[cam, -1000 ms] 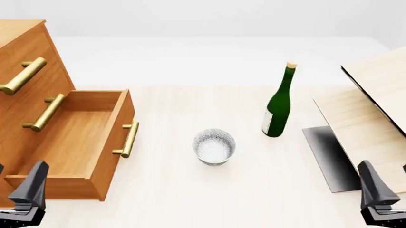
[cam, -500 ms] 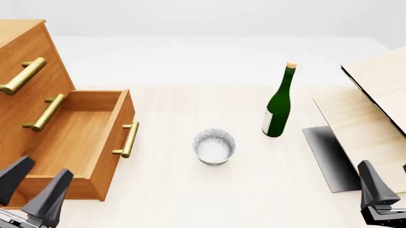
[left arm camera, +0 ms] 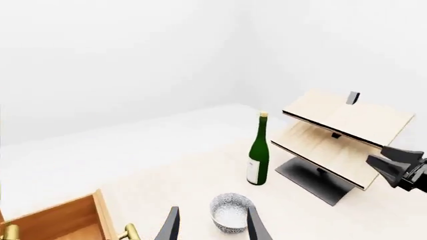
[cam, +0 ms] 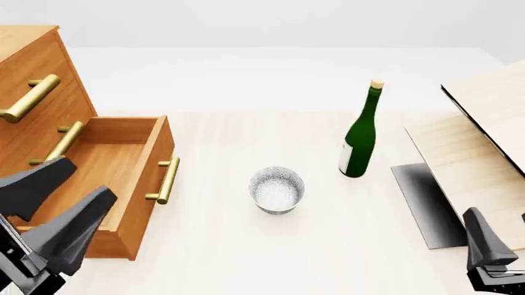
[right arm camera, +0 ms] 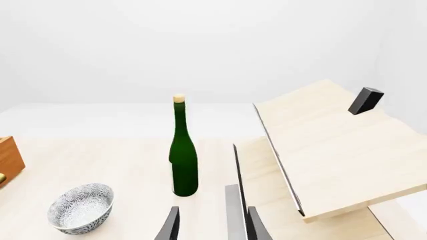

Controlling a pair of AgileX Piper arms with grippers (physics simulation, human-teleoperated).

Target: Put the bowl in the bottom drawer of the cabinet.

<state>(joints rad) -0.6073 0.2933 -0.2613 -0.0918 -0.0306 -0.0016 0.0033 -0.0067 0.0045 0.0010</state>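
Your left gripper now fills the lower left of the front view, its two dark fingers spread apart with nothing between them. Half a second ago it sat lower in that corner and looked smaller; one second ago only a single finger showed there. It has risen and now overlaps the near front corner of the bottom drawer in the picture. In the left wrist view the finger tips stand apart at the lower centre, with the bowl seen between them and well beyond them.

Your right gripper sits at the lower right corner of the front view, unchanged across all three frames. Only one finger shows there; the right wrist view shows both tips apart and empty.

The bowl stands upright on the pale table, centre of the front view, unmoved. It lies between the open bottom drawer at left and the green wine bottle at upper right, touching neither.

The drawer is pulled out of the cabinet and its inside is bare. The slanted pale wooden boards occupy the right edge.
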